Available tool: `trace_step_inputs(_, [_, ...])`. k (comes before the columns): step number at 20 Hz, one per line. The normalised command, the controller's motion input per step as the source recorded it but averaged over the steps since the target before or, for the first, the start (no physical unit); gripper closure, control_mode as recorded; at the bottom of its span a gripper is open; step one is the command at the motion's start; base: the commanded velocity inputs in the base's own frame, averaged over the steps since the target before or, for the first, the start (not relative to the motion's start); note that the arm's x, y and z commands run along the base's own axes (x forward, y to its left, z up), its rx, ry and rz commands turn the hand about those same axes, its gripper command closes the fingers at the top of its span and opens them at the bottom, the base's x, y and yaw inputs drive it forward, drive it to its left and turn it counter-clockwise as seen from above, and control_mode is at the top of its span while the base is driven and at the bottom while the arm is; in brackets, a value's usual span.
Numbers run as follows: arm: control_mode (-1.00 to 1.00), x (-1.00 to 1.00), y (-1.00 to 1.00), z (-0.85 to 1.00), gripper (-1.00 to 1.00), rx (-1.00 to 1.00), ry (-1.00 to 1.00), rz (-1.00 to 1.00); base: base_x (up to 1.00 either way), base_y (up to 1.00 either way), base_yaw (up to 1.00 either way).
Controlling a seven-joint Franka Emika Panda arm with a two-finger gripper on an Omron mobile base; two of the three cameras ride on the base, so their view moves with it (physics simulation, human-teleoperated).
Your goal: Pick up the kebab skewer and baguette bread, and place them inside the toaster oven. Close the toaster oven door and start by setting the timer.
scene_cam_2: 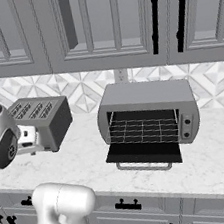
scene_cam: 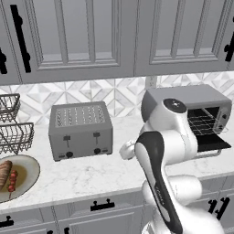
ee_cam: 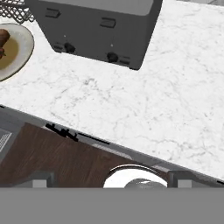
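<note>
Starting the pickup: gripper [scene_cam: 124,151] spread wide, empty; next, reach the skewer [scene_cam: 12,182] on the plate [scene_cam: 28,176], lower left.

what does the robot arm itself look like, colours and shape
The arm is glossy white with rounded, bulbous links. A black band runs along its lower link, and a dark round cap with a pale glint tops one joint. No cables show.
</note>
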Motion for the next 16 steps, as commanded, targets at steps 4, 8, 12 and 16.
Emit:
trace_step_inputs(4, [-1.0,0.0,1.0,-0.08,-1.0,-0.04,0.0,0.0,0.0,0.0,0.0])
trace_step_inputs(8, [-1.0,0.03,1.0,-0.29,-1.0,-0.05,-0.01,0.15,0.0,0.0,0.0])
trace_step_inputs(12, [-1.0,0.13,1.0,-0.14,-1.0,-0.03,0.01,0.22,0.0,0.0,0.0])
trace_step_inputs(16, [-1.0,0.24,1.0,-0.14,-1.0,0.0,0.09,0.17,0.0,0.0,0.0])
